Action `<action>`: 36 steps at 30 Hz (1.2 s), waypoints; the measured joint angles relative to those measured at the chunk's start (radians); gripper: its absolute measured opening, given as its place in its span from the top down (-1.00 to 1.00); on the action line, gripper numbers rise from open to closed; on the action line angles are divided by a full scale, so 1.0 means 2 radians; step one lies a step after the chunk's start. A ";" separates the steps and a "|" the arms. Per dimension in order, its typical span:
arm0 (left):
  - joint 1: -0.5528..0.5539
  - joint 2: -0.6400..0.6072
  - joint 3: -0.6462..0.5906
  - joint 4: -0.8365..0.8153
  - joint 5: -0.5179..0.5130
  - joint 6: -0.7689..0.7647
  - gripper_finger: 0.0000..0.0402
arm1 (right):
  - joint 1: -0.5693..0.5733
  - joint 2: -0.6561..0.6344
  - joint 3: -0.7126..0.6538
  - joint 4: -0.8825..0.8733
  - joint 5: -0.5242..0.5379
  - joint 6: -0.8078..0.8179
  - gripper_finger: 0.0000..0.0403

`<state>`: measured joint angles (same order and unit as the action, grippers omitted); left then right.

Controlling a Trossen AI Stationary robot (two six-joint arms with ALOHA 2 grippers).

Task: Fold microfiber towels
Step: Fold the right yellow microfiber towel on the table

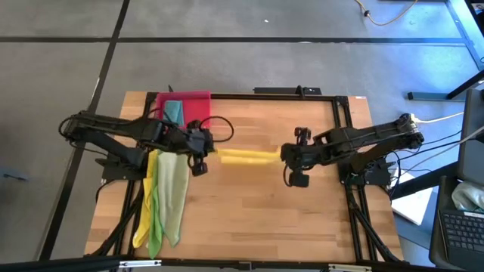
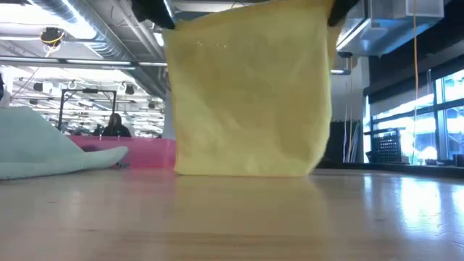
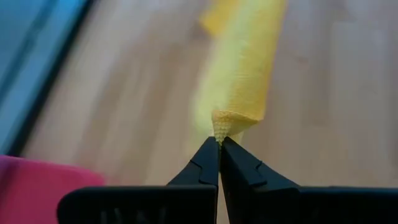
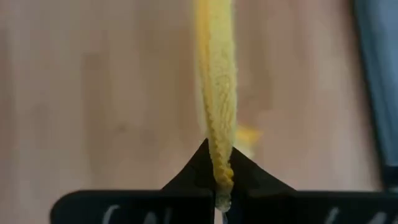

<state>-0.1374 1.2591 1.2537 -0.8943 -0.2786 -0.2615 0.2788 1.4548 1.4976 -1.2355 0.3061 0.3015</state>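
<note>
Towel-folding at a wooden table, seen from four cameras. Two dark robot arms hold one yellow towel stretched between them above the middle of the table. In the high view it reads as a narrow yellow band running from the left gripper across to the right gripper. In the low view it hangs as a broad, flat sheet, its top corners held at the frame's upper edge and its bottom hem at or just above the wood — whether it touches cannot be told.

Each wrist view shows that arm's fingers clenched on a pinched corner of the yellow cloth: the left pair meet at a bunched tip, the right pair sandwich a thin edge.

Other towels wait at the left side of the table. A teal towel lies on a pink-red tray at the far left corner, and three long cloths — another yellow one, a bright green towel and a pale olive towel — trail toward the near edge under the left arm. A person is visible far off in the room behind.

Judged from this, the first towel is mid-fold, lifted and spread, with four more untouched. The next move likely calls for both arms to lower together, laying the hem down and carrying the held edge over it, keeping the cloth taut and level.
</note>
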 joint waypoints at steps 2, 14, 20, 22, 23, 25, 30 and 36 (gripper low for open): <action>-0.019 0.000 -0.014 0.010 0.019 -0.014 1.00 | 0.008 0.000 -0.031 0.022 -0.041 0.004 0.97; -0.128 0.009 -0.172 0.149 0.092 -0.160 1.00 | 0.064 0.002 -0.234 0.338 -0.216 0.056 0.97; -0.149 0.009 -0.196 0.198 0.093 -0.190 1.00 | 0.069 0.002 -0.254 0.359 -0.260 0.065 0.97; -0.143 0.009 -0.201 0.197 0.085 -0.178 1.00 | 0.068 0.003 -0.255 0.358 -0.250 0.056 0.97; -0.139 0.009 -0.206 0.197 0.079 -0.170 1.00 | 0.068 0.004 -0.258 0.359 -0.240 0.055 0.97; -0.128 0.009 -0.216 0.198 0.070 -0.156 1.00 | 0.063 0.007 -0.266 0.359 -0.221 0.055 0.97; -0.095 0.009 -0.247 0.225 0.069 -0.132 1.00 | 0.043 0.018 -0.295 0.367 -0.215 0.055 0.97; -0.073 0.009 -0.293 0.298 0.074 -0.129 1.00 | 0.029 0.026 -0.341 0.391 -0.222 0.054 0.97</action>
<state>-0.2829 1.2772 0.6678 -0.2993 -0.1310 -0.5192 0.3373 1.5073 0.8159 -0.4532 -0.1378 0.4096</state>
